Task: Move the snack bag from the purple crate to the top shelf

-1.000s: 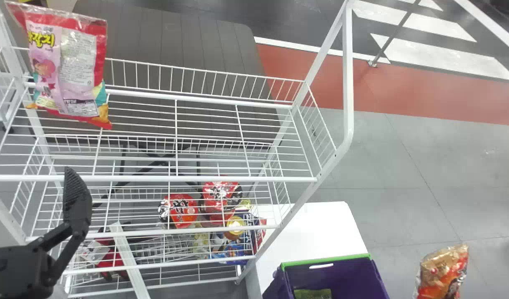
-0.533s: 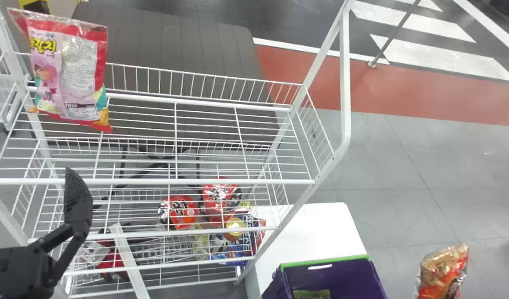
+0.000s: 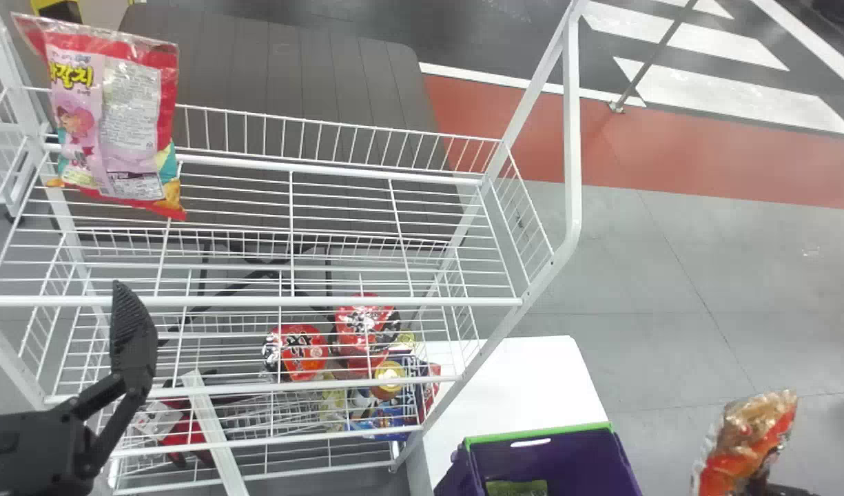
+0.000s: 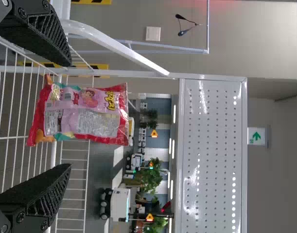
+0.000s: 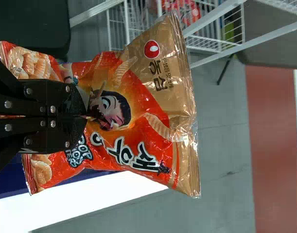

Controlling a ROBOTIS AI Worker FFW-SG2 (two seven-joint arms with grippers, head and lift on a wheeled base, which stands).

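Here, the white wire rack (image 3: 520, 301) is largest, its top shelf railed at the back and sides. Near its front right corner is a white table (image 3: 532, 379), with the purple crate (image 3: 573, 458) at the table's near part, a bright green strip along the crate's far rim. The left gripper (image 3: 134, 337) is by the rack's front left corner, its fingers spread apart with nothing between them. The right gripper (image 3: 783, 490) is closed on the orange-and-gold snack bag (image 5: 153, 97), pinching it mid-body. This bag hangs tilted in the air to the right of the crate, over the floor; its front carries bold white lettering edged in black, a round red logo and small dark print on the gold part. A pink-and-red snack bag (image 3: 111, 124) stands at the top shelf's back left corner, with yellow lettering and a pale block of fine print. Toward the right end of a lower level sit two red packs (image 3: 304, 351) with black-and-white lettering. Inside the crate lies a green packet (image 3: 517, 488).
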